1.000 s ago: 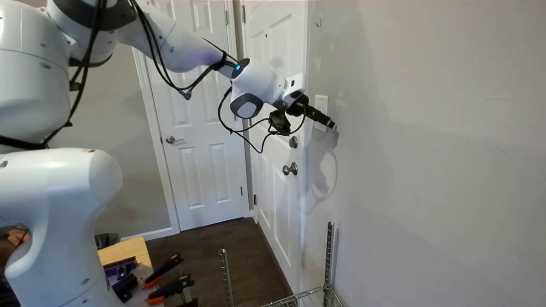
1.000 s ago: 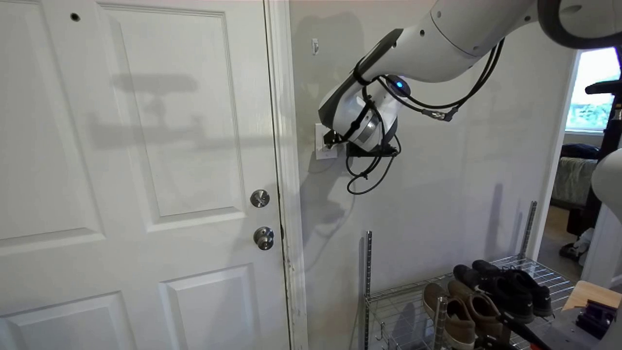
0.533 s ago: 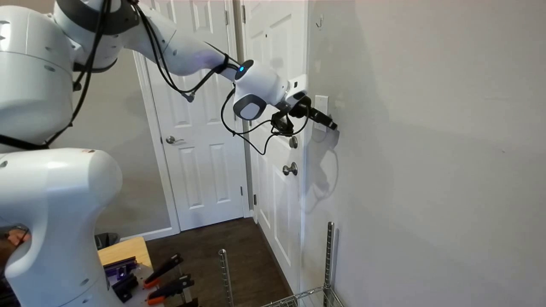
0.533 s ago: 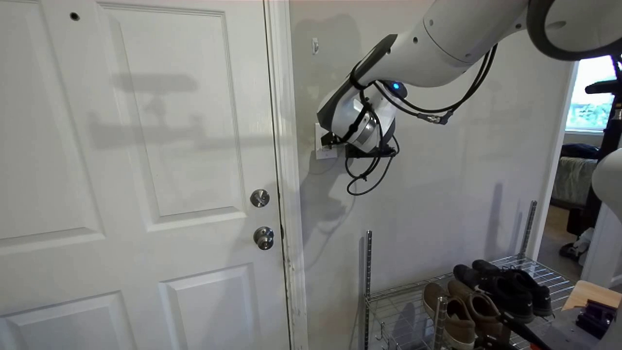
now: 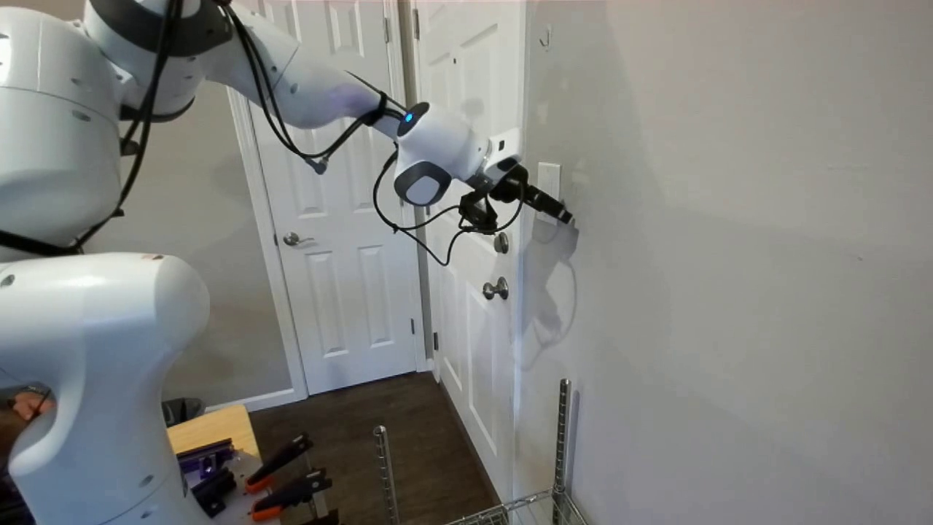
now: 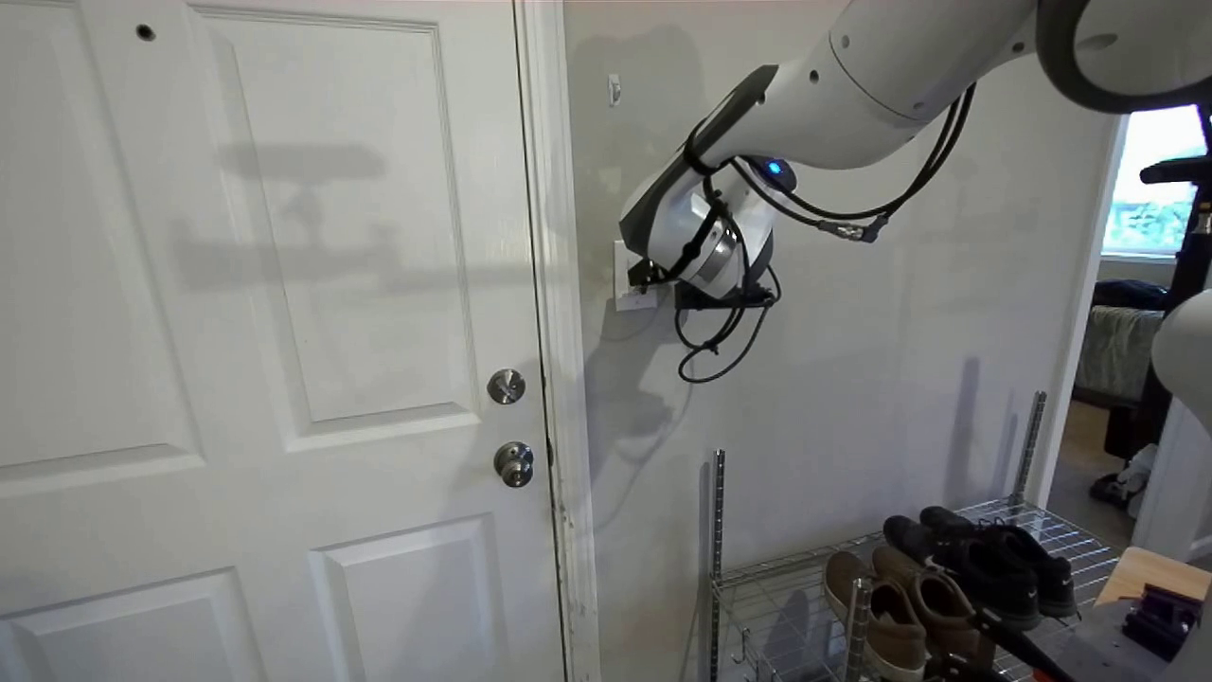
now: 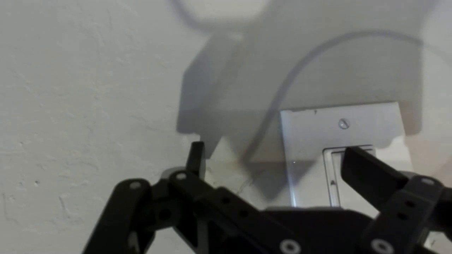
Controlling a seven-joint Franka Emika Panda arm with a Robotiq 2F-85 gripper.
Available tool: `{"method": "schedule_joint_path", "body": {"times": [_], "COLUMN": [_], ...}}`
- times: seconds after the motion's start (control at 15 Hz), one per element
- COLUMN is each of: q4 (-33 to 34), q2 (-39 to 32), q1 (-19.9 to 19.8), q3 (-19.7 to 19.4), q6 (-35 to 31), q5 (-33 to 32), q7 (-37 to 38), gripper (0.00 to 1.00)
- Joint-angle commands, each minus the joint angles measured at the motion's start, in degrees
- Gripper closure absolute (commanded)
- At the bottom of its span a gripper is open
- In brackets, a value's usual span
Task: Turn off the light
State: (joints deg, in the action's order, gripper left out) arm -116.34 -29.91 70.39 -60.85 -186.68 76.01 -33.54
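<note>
The light itself is out of view. Its switch plate [image 5: 550, 177] is a small white upright plate on the wall beside the door; it also shows in an exterior view [image 6: 634, 301], partly covered by the gripper. In the wrist view, the plate [image 7: 309, 130] has a screw and a flat rocker [image 7: 353, 198]. My gripper [image 7: 273, 155] is open and empty. Its right finger lies over the rocker's upper part; its left finger is over bare wall left of the plate. Whether a finger touches cannot be told. The gripper shows at the plate in both exterior views [image 5: 563, 211] [image 6: 644, 275].
A white door [image 6: 360, 284] with a round metal knob [image 6: 514, 464] and a deadbolt [image 6: 507, 386] stands beside the plate. A wire rack [image 6: 717, 530] with shoes [image 6: 947, 587] is below along the wall. A wall hook [image 6: 614, 90] is above the plate.
The gripper moved slightly toward the wall and down, then drew back a little between half a second ago and now. It stays beside the switch plate.
</note>
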Motion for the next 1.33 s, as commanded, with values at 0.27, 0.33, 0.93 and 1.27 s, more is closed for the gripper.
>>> {"method": "schedule_joint_path", "body": {"times": [0.27,0.33,0.93,1.27], "q4": [-10.8,-11.2,-9.4,-8.2], "q2": [4.5,3.3,-3.3,-5.0], "q1": [11.6,12.6,12.8,13.1], "q3": [-7.0,-7.8,-10.7,-11.7], "q6": [-5.5,-6.4,-2.6,4.3], "q5": [0.2,0.0,0.1,-1.9], "q7": [-1.0,-1.0,0.0,0.7], "gripper": [0.0,0.0,0.0,0.0]}}
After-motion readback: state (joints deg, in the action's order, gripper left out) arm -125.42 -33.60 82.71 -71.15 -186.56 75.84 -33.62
